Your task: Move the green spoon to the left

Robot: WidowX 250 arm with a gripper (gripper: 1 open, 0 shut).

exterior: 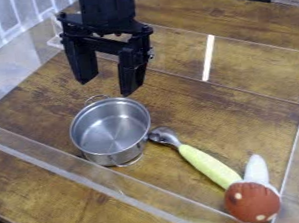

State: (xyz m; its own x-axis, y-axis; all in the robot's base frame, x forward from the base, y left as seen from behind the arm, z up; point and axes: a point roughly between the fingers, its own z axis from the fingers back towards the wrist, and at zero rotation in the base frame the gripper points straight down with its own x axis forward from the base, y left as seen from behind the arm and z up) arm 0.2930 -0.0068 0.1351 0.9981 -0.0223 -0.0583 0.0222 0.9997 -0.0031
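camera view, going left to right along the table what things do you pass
steel pot → green spoon, its metal bowl next to the pot and its handle running right → mushroom toy. The open end effector hangs above the pot, so it has no separate place in the order.

The black arm comes down from the top edge of the view, on the far side of the scene and a little left of centre. Its end effector (pixel 106 76) points straight down. The two dark fingers (pixel 130 73) hang parallel and well apart, so the jaws stand wide, with nothing between them. The fingertips hang above the worktop (pixel 48 210), touching nothing.
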